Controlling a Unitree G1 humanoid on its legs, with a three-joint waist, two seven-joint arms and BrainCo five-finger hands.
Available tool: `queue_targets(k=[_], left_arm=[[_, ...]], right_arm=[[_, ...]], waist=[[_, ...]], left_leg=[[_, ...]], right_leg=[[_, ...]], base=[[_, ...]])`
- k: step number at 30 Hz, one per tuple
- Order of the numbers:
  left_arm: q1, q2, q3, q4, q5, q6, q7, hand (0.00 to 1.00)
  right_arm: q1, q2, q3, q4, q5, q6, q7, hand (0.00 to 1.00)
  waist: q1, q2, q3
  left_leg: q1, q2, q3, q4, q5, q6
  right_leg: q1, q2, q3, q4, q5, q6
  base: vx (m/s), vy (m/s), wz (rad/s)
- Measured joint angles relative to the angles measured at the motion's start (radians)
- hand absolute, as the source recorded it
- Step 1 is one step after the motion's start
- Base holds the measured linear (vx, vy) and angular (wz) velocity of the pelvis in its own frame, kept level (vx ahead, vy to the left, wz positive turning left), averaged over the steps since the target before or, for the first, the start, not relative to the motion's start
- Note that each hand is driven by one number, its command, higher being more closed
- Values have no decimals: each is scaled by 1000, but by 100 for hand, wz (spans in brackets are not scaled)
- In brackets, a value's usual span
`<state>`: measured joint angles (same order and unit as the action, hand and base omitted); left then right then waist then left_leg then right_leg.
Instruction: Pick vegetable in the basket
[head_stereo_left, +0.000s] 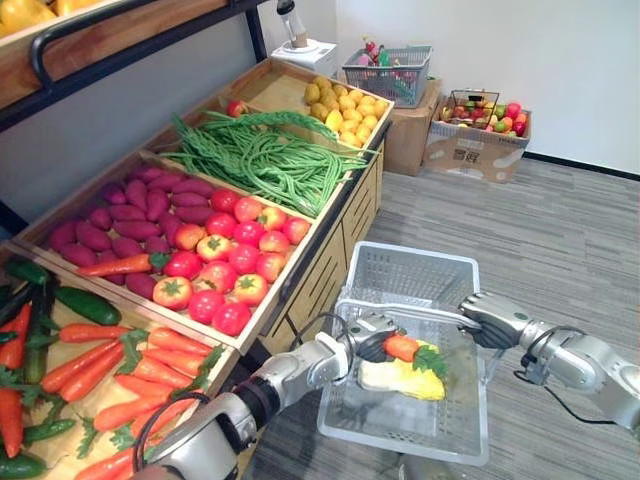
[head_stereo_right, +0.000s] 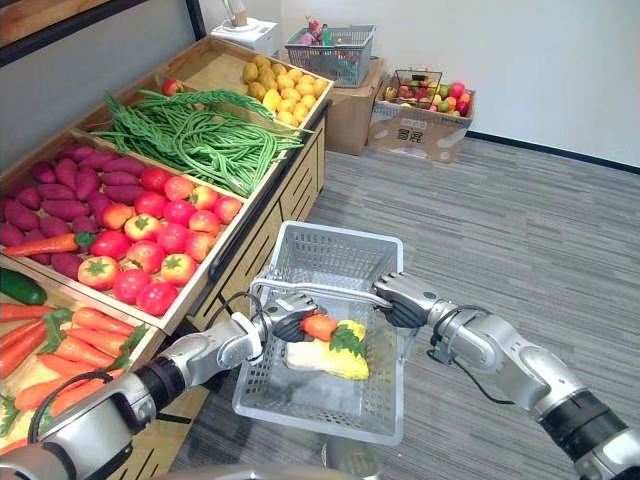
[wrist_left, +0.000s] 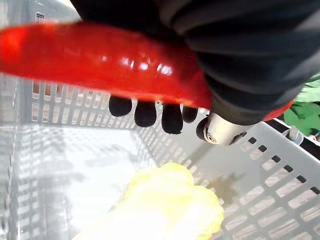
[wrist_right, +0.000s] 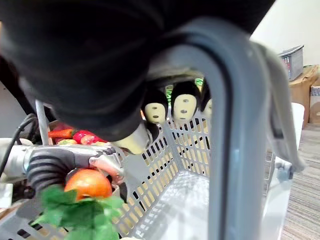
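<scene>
Your left hand (head_stereo_left: 365, 332) reaches over the grey plastic mesh basket (head_stereo_left: 418, 258), fingers curled round an orange carrot with green leaves (head_stereo_left: 404, 347), above a pale yellow leafy vegetable (head_stereo_left: 398, 381) on the basket floor. Your right hand (head_stereo_left: 492, 318) clasps the grey handle (head_stereo_left: 405, 309); the carrot's leaves hide part of the yellow vegetable.

The wooden stand (head_stereo_left: 352, 215) carries carrots (head_stereo_left: 110, 375), tomatoes (head_stereo_left: 235, 255), purple vegetables (head_stereo_left: 130, 215), long beans (head_stereo_left: 260, 155) and yellow fruit (head_stereo_left: 350, 108).

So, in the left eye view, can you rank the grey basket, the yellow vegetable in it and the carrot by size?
Largest to smallest:
1. grey basket
2. yellow vegetable
3. carrot, though the left hand hides part of it, so it may look smaller than it is.
</scene>
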<state>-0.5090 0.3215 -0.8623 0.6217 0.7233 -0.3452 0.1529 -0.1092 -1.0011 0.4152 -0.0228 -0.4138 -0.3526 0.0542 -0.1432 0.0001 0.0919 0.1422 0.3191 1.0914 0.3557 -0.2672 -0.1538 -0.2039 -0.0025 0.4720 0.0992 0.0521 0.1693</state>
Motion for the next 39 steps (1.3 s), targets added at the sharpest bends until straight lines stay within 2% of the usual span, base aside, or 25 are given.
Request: queue_targets(k=[17, 20, 24, 26, 28, 31, 37, 39], left_arm=[[-28, -11, -34, 24, -1, 6, -1, 0], [-39, -11, -34, 10, -3, 6, -1, 0], [-38, -2, -33, -104, -49, -1, -6, 0], [-18, 4, -33, -191, -99, -6, -16, 0], [11, 18, -31, -277, -141, -19, -24, 0], [80, 70, -1, -426, -205, -46, -41, 0], [215, 170, 103, -622, -290, -50, -63, 0], [270, 205, 149, -690, -321, -52, -76, 0]], right_arm=[[-4, 38, -1, 75, 1, 16, 0, 100], [-3, 44, -8, 83, 0, 21, 11, 100], [41, 87, -57, 120, 1, 24, 22, 100], [74, 124, -113, 148, 1, 43, 22, 100], [105, 156, -168, 168, 1, 60, 22, 100], [114, 208, -219, 231, 1, 71, 21, 100], [148, 349, -360, 442, -1, 131, 12, 100], [152, 404, -434, 530, -1, 150, -8, 100]], waist=[[-20, -4, 14], [-13, -5, 16], [-6, -9, 19], [10, -9, 19], [14, -10, 19], [22, -15, 19], [67, -22, 10], [68, -29, 6]], left_leg=[[-22, -10, -35, -4, 4, 7], [-31, -12, -48, -4, 5, 12], [-63, -14, -101, -5, 14, 26], [-76, -17, -138, -5, 18, 33], [-90, -21, -177, -9, 23, 41], [-115, -53, -238, -40, 39, 54], [-162, -123, -382, -120, 102, 86], [-178, -151, -445, -159, 136, 98]], right_leg=[[0, -18, -26, -1, 0, 0], [0, -25, -37, -1, 0, 1], [4, -43, -88, -1, 0, 1], [15, -54, -119, -2, 0, 1], [30, -67, -157, -3, -3, -1], [37, -100, -209, -3, -7, 0], [81, -162, -342, -30, -9, -2], [96, -178, -407, -38, -13, -3]], base=[[10, 34, 5], [-1, 22, 16], [-6, 12, 38], [-15, 4, 43], [-54, 4, 54], [-78, 17, 61], [-47, 17, 69], [0, -12, 103]])
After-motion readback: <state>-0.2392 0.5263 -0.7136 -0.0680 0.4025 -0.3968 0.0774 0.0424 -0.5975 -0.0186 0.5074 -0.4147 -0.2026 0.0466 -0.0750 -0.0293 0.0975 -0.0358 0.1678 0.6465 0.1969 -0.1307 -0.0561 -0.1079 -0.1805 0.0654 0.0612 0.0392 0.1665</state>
